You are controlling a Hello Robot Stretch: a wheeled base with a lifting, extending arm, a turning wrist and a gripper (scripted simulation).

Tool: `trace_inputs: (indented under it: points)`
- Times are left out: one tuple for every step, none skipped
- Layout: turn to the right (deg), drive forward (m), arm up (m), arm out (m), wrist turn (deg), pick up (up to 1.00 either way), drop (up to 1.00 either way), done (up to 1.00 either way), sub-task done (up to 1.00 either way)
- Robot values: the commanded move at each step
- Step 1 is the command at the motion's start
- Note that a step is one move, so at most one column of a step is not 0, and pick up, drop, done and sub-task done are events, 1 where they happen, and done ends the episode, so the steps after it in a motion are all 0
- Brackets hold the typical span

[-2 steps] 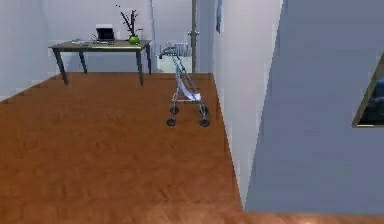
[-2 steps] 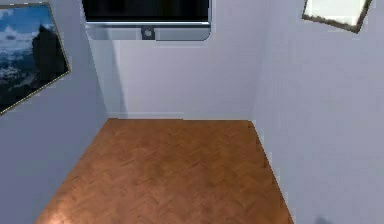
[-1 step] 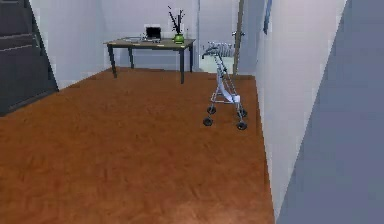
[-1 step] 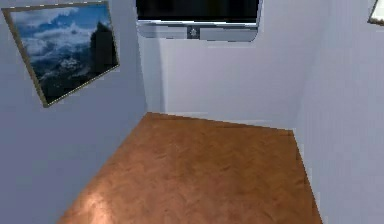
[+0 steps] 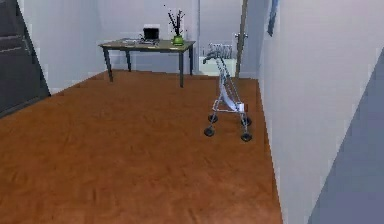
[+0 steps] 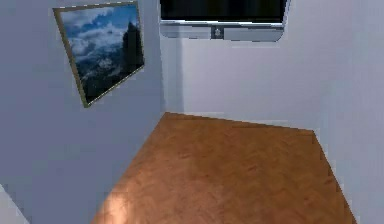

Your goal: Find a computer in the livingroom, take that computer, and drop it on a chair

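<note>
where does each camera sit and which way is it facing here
Forward view: on the robot, facing ahead and slightly down over a wood floor to a table with a computer and a walker; no robot body in frame.
Arm side view: on the robot's body, facing out to the arm's side at a corner with a framed picture and a dark screen; no robot body in frame.
Shared: the same wood floor and pale walls.

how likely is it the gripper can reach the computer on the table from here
Probably not yet: the computer sits on the table far across the room ahead. The floor toward it looks free, with the walker aside.
</note>
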Motion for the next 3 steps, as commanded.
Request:
trace_inputs:
  points:
    - [-9.0,0.0,0.0,0.0,0.0,0.0,0.0,0.0,0.0]
    - [0.0,1.0,0.0,0.0,0.0,0.0,0.0,0.0,0.0]
    - [0.0,1.0,0.0,0.0,0.0,0.0,0.0,0.0,0.0]
